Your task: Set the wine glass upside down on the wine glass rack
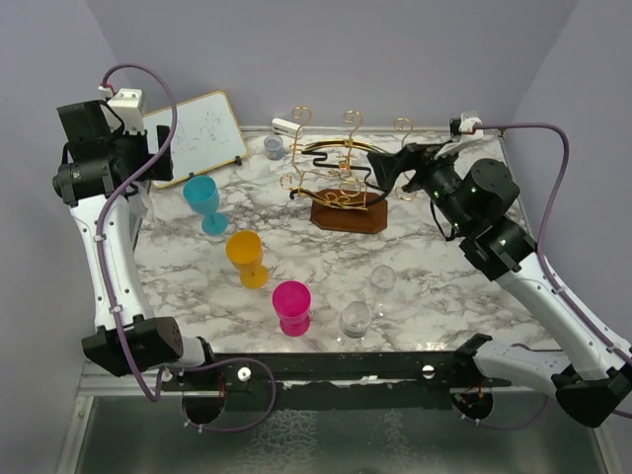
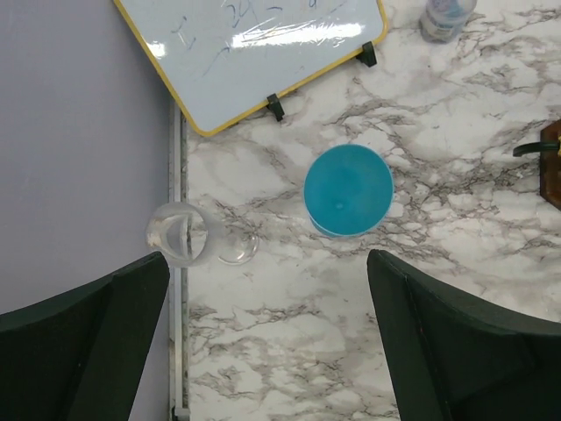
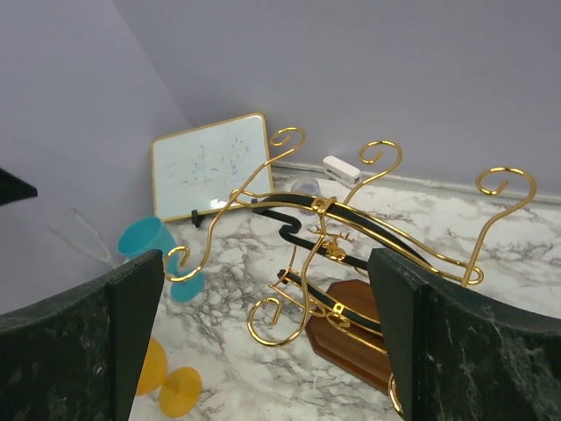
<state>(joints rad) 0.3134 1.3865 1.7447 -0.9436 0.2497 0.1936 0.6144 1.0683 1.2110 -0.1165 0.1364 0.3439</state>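
Though visible, whiteboard (image 2: 254, 53) scribbles unreadable.

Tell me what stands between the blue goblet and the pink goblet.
The yellow goblet stands between the blue goblet and the pink goblet, roughly in line with them. The top external view shows it.

Three coloured goblets (image 1: 204, 197) (image 1: 245, 252) (image 1: 291, 301), three clear glasses (image 1: 355, 318) (image 1: 383, 278) (image 2: 180, 234), one rack (image 1: 341, 178), one whiteboard (image 1: 197, 133).

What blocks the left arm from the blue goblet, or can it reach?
Likely yes: the left gripper hangs open above the blue goblet, nothing between them; the clear glass sits apart to one side.
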